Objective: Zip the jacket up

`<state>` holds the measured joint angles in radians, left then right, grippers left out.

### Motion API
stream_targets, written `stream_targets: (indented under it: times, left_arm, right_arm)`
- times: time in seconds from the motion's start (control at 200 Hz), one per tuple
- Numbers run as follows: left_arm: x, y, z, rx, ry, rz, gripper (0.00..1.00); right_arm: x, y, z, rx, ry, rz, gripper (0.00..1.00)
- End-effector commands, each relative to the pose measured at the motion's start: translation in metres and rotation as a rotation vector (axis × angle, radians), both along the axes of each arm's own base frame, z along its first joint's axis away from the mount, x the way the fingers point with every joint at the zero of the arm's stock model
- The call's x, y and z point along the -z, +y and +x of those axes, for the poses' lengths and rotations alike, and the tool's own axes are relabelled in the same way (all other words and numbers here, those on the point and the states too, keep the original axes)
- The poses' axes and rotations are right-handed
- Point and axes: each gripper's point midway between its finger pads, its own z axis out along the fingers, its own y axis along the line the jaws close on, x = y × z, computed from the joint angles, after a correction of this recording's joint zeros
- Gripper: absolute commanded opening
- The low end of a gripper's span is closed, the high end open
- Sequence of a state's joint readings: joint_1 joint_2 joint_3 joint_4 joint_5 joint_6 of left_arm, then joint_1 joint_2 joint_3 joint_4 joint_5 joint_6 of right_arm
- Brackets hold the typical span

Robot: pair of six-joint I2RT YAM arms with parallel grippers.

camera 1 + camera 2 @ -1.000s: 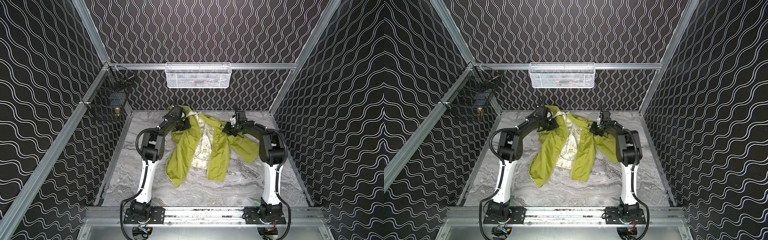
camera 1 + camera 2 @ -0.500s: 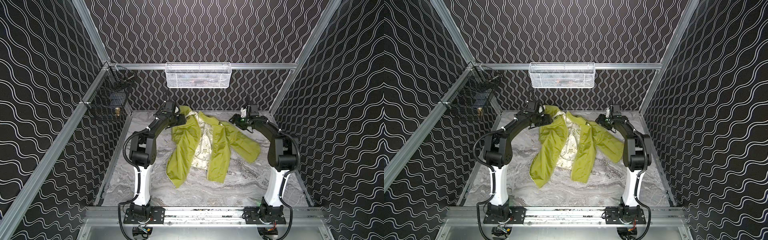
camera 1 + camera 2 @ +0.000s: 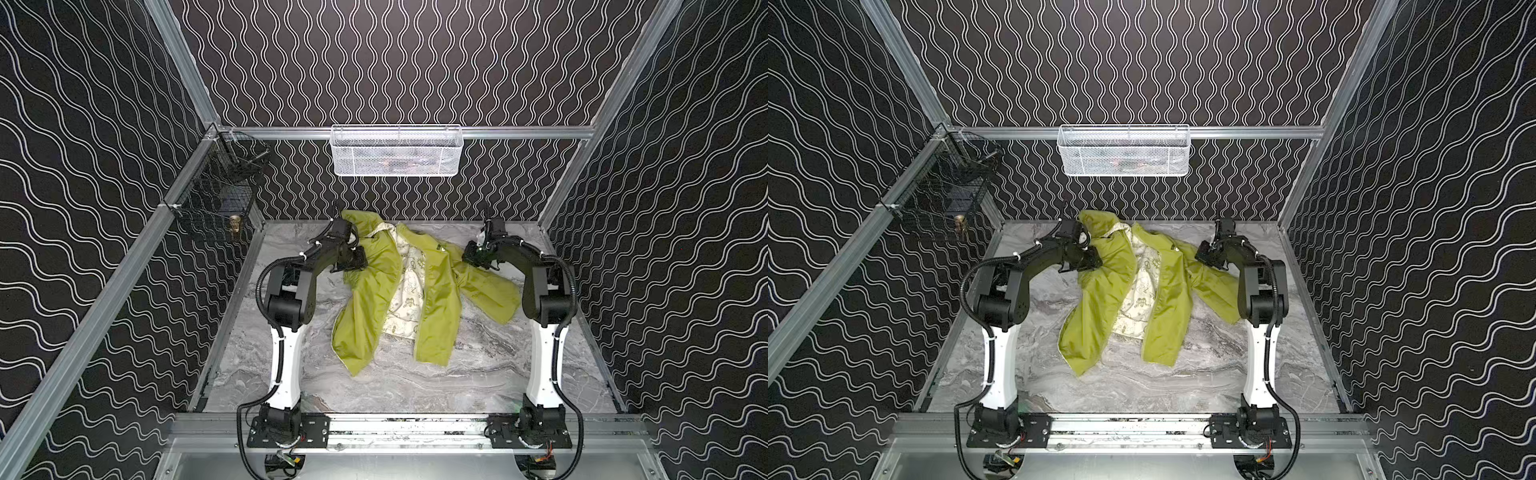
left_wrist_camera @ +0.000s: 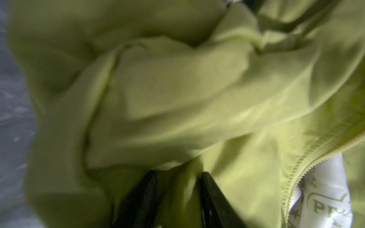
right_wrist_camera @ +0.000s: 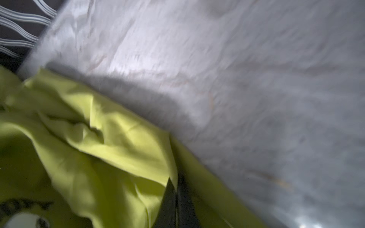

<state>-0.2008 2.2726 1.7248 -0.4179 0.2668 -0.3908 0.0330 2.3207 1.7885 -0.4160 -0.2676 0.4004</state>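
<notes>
Jacket [image 3: 436,299]: there it is, yellow-green, lying open and front-up from the far edge of the counter [image 3: 395,386] well into the near half. The collar is toward the far edge and both front panels run down well past the middle.
Lining [image 3: 409,286]: cream and printed, on show between the parted panels.
Zipper [image 4: 308,163]: undone. The left wrist view catches a row of teeth along a green edge, right beside the white printed lining.
Sleeve [image 3: 494,291]: fanned out flat toward the counter's right edge.
Left pincer [image 4: 178,173]: on the jacket's shoulder nearer the left edge, close to the far edge. The jaws are partly closed, with a bunch of green fabric packed between the two black fingers, so it has hold.
Right pincer [image 5: 175,177]: down on the opposite shoulder, where the sleeve starts. The jaws are pressed together and a thin ridge of fabric runs straight into them, pinched.
Print [image 5: 25,207]: blurred black lettering above a white shape, seen in the right wrist view.
White mesh basket [image 3: 397,151]: hanging on the rail above the far edge.
Black wire basket [image 3: 216,199]: hung up by the far-left corner.
</notes>
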Motion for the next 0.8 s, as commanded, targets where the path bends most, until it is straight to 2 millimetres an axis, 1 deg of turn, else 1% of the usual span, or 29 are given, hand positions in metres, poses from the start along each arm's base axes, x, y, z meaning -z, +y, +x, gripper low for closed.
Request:
stream_targets:
  times: [0.0, 0.055, 0.12, 0.19, 0.25, 0.29, 0.345, 0.385, 0.405, 0.43, 0.485, 0.515, 0.555, 0.566, 0.581, 0.626, 0.666, 0.681, 0.691, 0.796]
  left_arm:
    - [0.020, 0.021, -0.008, -0.061, 0.058, 0.035, 0.37]
    - [0.024, 0.028, -0.010, -0.078, 0.068, 0.031, 0.35]
    - [0.028, 0.032, -0.013, -0.086, 0.074, 0.024, 0.35]
    - [0.028, 0.033, -0.014, -0.087, 0.073, 0.016, 0.34]
    - [0.029, 0.032, -0.015, -0.083, 0.077, 0.012, 0.34]
    - [0.028, 0.030, -0.014, -0.081, 0.074, 0.004, 0.34]
    - [0.026, 0.027, -0.013, -0.080, 0.069, -0.014, 0.35]
    - [0.023, 0.026, -0.012, -0.080, 0.066, -0.020, 0.36]
    - [0.021, 0.026, -0.012, -0.081, 0.062, -0.021, 0.37]
    - [0.019, 0.026, -0.011, -0.081, 0.059, -0.024, 0.37]
    - [0.011, 0.025, -0.010, -0.078, 0.047, -0.032, 0.39]
    - [0.006, 0.024, -0.010, -0.076, 0.039, -0.038, 0.41]
    - [-0.004, 0.023, -0.009, -0.076, 0.022, -0.046, 0.43]
    - [-0.006, 0.023, -0.008, -0.076, 0.018, -0.047, 0.44]
    - [-0.010, 0.023, -0.008, -0.076, 0.011, -0.048, 0.45]
    - [-0.020, 0.023, -0.008, -0.077, -0.005, -0.053, 0.48]
    - [-0.031, 0.022, -0.007, -0.077, -0.023, -0.061, 0.49]
    - [-0.034, 0.022, -0.007, -0.077, -0.028, -0.065, 0.49]
    - [-0.037, 0.022, -0.007, -0.078, -0.032, -0.066, 0.50]
    - [-0.064, 0.019, -0.011, -0.083, -0.075, -0.092, 0.51]
  right_arm:
    - [-0.015, -0.032, 0.010, 0.082, -0.031, -0.017, 0.00]
    - [-0.028, -0.047, 0.014, 0.110, -0.064, -0.022, 0.00]
    - [-0.041, -0.062, 0.018, 0.139, -0.098, -0.032, 0.00]
    - [-0.050, -0.067, 0.025, 0.142, -0.124, -0.036, 0.00]
    - [-0.051, -0.068, 0.031, 0.137, -0.122, -0.041, 0.00]
    - [-0.048, -0.067, 0.034, 0.132, -0.114, -0.033, 0.00]
    - [-0.040, -0.063, 0.037, 0.121, -0.094, -0.017, 0.00]
    - [-0.033, -0.064, 0.037, 0.125, -0.069, -0.018, 0.00]
    - [-0.030, -0.065, 0.036, 0.130, -0.057, -0.017, 0.05]
    - [-0.027, -0.065, 0.034, 0.134, -0.043, -0.014, 0.13]
    - [-0.026, -0.065, 0.030, 0.132, -0.034, 0.000, 0.27]
    - [-0.028, -0.064, 0.027, 0.132, -0.038, 0.004, 0.34]
    - [-0.039, -0.064, 0.025, 0.132, -0.061, 0.003, 0.42]
    - [-0.038, -0.064, 0.023, 0.133, -0.060, 0.003, 0.44]
    - [-0.042, -0.064, 0.021, 0.133, -0.068, 0.003, 0.47]
    - [-0.052, -0.064, 0.017, 0.134, -0.087, -0.001, 0.53]
    - [-0.064, -0.065, 0.012, 0.136, -0.105, -0.008, 0.57]
    - [-0.065, -0.065, 0.010, 0.137, -0.106, -0.009, 0.57]
    - [-0.070, -0.065, 0.009, 0.138, -0.114, -0.010, 0.58]
    - [-0.101, -0.067, -0.008, 0.149, -0.162, -0.032, 0.61]
